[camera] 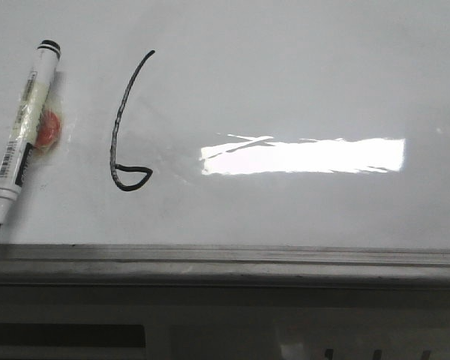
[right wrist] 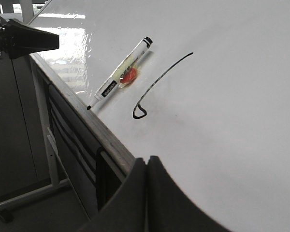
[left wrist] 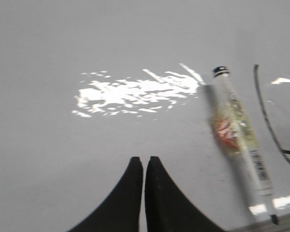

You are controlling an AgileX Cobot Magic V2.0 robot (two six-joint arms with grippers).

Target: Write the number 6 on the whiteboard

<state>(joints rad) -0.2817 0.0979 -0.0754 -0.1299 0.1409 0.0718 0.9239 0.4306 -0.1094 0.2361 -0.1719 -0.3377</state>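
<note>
The number 6 [camera: 127,127] sits on the whiteboard [camera: 322,75], and in your front view it lies at about 9 o'clock from the bright reflection [camera: 304,156], with the marker pen [camera: 24,127] lying uncapped at 9 o'clock from the stroke, near the grey edge rail [camera: 225,259]. No gripper shows there.

In your left wrist view, the left gripper [left wrist: 144,162] has its fingers pressed together, empty; the pen [left wrist: 241,145] lies at 3 o'clock from it, the stroke [left wrist: 270,116] just beyond.

In your right wrist view, the right gripper [right wrist: 146,162] is closed too, holding nothing; the 6 [right wrist: 157,82] lies at 12 o'clock, well apart.
</note>
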